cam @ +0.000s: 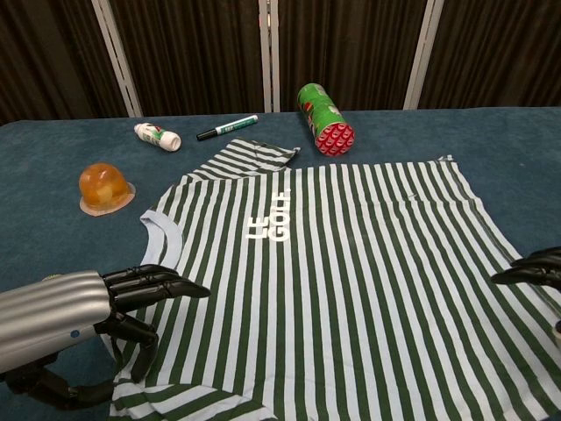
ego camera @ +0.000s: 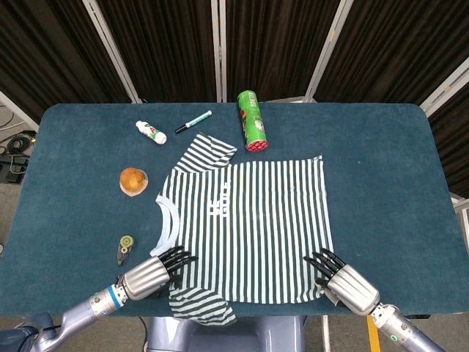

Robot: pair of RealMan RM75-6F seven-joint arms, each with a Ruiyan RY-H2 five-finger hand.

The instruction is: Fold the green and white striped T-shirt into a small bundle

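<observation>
The green and white striped T-shirt (ego camera: 253, 227) (cam: 351, 263) lies spread flat on the blue table, collar (ego camera: 165, 224) to the left and hem to the right. Its far sleeve (ego camera: 209, 150) is bunched, and its near sleeve (ego camera: 205, 304) droops over the front edge. My left hand (ego camera: 157, 270) (cam: 105, 303) is at the shirt's near-left shoulder, fingers stretched over the cloth, thumb and a bent finger pinching it below. My right hand (ego camera: 341, 277) (cam: 535, 267) sits at the near-right hem corner with its fingers spread over the fabric's edge; the chest view shows only its fingertips.
Behind the shirt lie a green can (ego camera: 251, 121) (cam: 325, 119) on its side, a marker (ego camera: 193, 122) (cam: 227, 128) and a small white bottle (ego camera: 151, 133) (cam: 157, 136). An orange jelly cup (ego camera: 133, 181) (cam: 106, 188) and a small tape dispenser (ego camera: 125, 249) sit left of the collar.
</observation>
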